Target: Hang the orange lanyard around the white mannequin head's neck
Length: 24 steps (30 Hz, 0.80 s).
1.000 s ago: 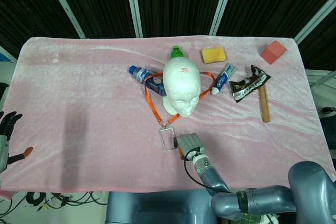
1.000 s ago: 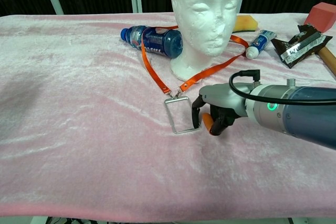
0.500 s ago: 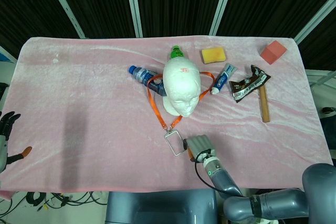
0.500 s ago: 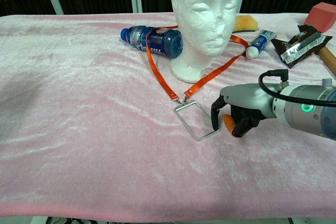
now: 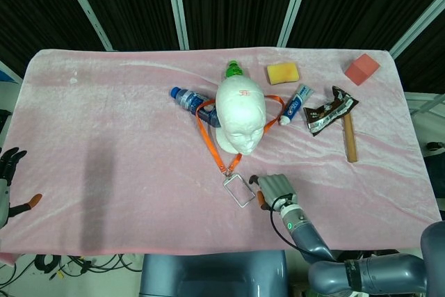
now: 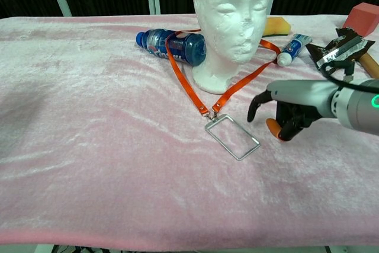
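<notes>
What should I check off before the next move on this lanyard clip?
1. Orange lanyard looped around the white mannequin head neck: ok, straps run down both sides.
2. Strap behind the neck: cannot tell, hidden.
3. Badge holder flat on the pink cloth: ok.
4. Right hand clear of the badge holder: ok, a gap shows.
5. Strap free of the blue bottle: not ok, it crosses it.
6. Left hand away at the table edge: ok.
</notes>
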{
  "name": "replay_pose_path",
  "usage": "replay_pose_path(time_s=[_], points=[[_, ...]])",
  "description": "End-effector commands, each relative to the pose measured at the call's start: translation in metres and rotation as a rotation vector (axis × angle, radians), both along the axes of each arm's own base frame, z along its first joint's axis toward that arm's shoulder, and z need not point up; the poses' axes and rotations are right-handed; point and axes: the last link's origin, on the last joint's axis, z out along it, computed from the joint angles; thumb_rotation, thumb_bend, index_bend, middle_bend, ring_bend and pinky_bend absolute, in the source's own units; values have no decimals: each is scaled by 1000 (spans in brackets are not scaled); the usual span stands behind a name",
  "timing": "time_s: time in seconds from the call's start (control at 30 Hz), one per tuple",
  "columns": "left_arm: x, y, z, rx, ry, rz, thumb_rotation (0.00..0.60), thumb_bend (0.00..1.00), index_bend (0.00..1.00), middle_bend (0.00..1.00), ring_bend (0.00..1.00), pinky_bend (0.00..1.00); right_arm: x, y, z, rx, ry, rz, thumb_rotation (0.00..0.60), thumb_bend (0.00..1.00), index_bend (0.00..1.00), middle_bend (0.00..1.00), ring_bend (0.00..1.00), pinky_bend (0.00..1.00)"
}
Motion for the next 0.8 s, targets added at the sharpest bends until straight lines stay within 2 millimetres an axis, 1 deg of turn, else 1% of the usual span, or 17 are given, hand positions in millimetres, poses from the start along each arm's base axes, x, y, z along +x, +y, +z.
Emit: replay_pose_path(time_s=[0.03, 0.1, 0.13, 0.17, 0.2, 0.23, 0.27, 0.3, 0.33, 0.37, 0.47, 0.5, 0.57, 0.6, 0.67, 0.73, 0.8], points=[[0, 0, -1, -4, -1, 0, 600, 93, 165, 126, 0, 2, 1, -8, 28, -54, -95, -28, 600, 406, 83, 893, 959, 1000], [1, 0, -2, -11, 2, -2, 600, 93, 165, 126, 0, 2, -7, -12, 47, -58, -116, -60, 600, 368, 64, 805, 885, 995], [1, 0, -3, -15, 3, -3, 600, 93, 165, 127, 0, 2, -12, -15, 59, -76, -117, -76, 600, 351, 60, 729, 819, 966], [1, 0, -4, -17, 3, -3, 600, 93, 165, 127, 0, 2, -16, -17, 66, -89, -115, -82, 600, 339, 57, 652, 750, 920], [1, 0, -4, -22, 4, -3, 600, 93, 165, 126, 0, 2, -22, -19, 76, -115, -110, -91, 600, 333, 57, 598, 701, 882], [1, 0, -5, -27, 4, -4, 600, 93, 165, 126, 0, 2, -31, -22, 88, -154, -102, -108, 600, 322, 55, 501, 611, 809], [1, 0, -5, -31, 4, -5, 600, 93, 165, 126, 0, 2, -36, -24, 95, -179, -97, -118, 600, 315, 54, 444, 557, 763], [2, 0, -7, -39, 4, -6, 600, 93, 165, 126, 0, 2, -51, -27, 113, -252, -82, -143, 600, 302, 54, 355, 468, 687], [2, -1, -7, -46, 5, -8, 600, 93, 165, 126, 0, 2, -62, -28, 126, -300, -74, -155, 600, 280, 54, 275, 388, 614], [3, -1, -8, -53, 7, -11, 600, 93, 165, 126, 0, 2, -75, -26, 140, -347, -70, -161, 600, 255, 54, 229, 344, 571], [4, -2, -10, -66, 12, -17, 600, 93, 165, 126, 0, 2, -107, -17, 169, -459, -66, -193, 600, 209, 54, 141, 243, 473], [5, -2, -11, -71, 13, -18, 600, 93, 165, 126, 0, 2, -121, -8, 179, -489, -86, -196, 600, 208, 54, 130, 227, 453], [6, -3, -12, -76, 14, -19, 600, 93, 164, 125, 0, 2, -134, 1, 188, -520, -106, -190, 600, 205, 54, 108, 196, 390], [6, -5, -13, -84, 18, -17, 600, 93, 164, 125, 0, 2, -148, 14, 195, -552, -112, -164, 600, 201, 54, 103, 193, 374], [7, -7, -14, -97, 21, -12, 600, 93, 164, 124, 0, 2, -171, 36, 198, -573, -86, -118, 600, 193, 54, 94, 183, 331], [8, -9, -16, -109, 18, -10, 600, 93, 163, 123, 0, 2, -189, 57, 196, -582, -53, -77, 600, 192, 54, 94, 181, 309], [9, -11, -16, -120, 13, -7, 600, 93, 162, 123, 0, 2, -199, 72, 192, -593, -36, -47, 600, 191, 54, 94, 180, 302]])
